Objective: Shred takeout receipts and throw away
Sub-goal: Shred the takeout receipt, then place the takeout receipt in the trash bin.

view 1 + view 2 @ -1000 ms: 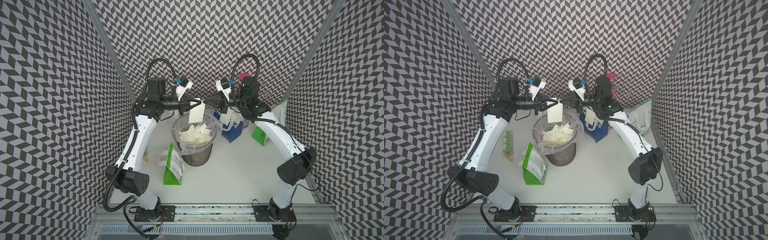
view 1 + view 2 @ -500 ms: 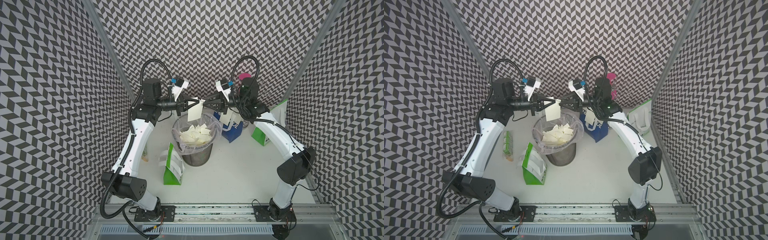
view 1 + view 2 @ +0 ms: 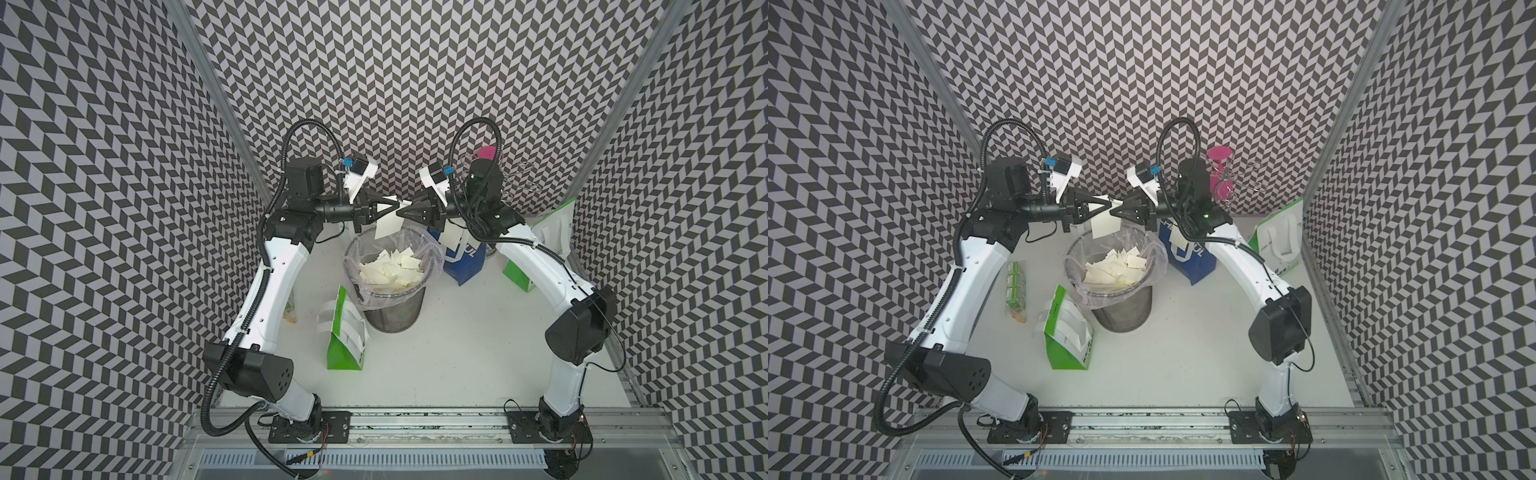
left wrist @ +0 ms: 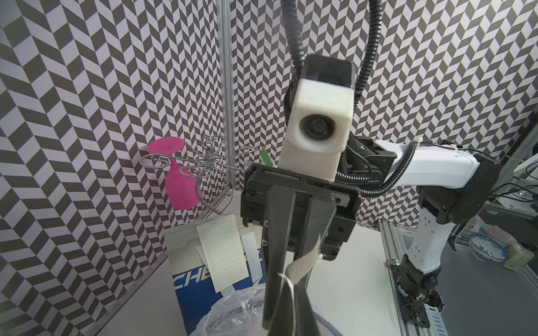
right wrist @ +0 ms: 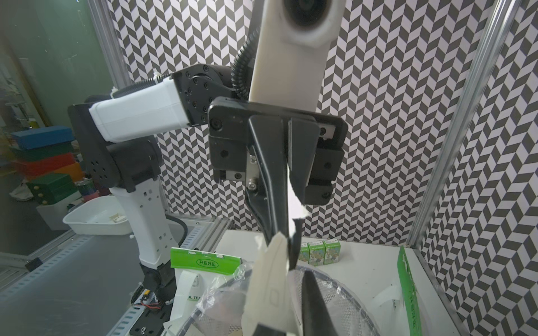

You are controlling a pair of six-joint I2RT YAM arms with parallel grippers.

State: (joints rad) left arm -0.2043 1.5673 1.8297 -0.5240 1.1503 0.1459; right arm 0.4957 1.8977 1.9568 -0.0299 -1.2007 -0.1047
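Green bag (image 3: 345,353) stands just in front of the bin (image 3: 395,311), which has white scraps (image 3: 390,268) heaped inside. Over the bin's far rim the left gripper (image 3: 397,203) and right gripper (image 3: 405,210) meet tip to tip, the left clamped on one receipt (image 3: 388,220) hanging between them, the right just closing on it. Best pull straight apart, keeping the tear above the bin's mouth. There's room out sideways, but the blue bag (image 3: 463,262) crowds the bin's right-arm side and the back wall (image 3: 395,104) is close beyond.

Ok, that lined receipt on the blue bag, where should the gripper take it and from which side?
Pinch the lined receipt by its top edge, coming down from above. It seems to lie flat against the blue-and-white bag, upright, and only that top edge pokes past the bag's rim, so both faces are likely free there alone.
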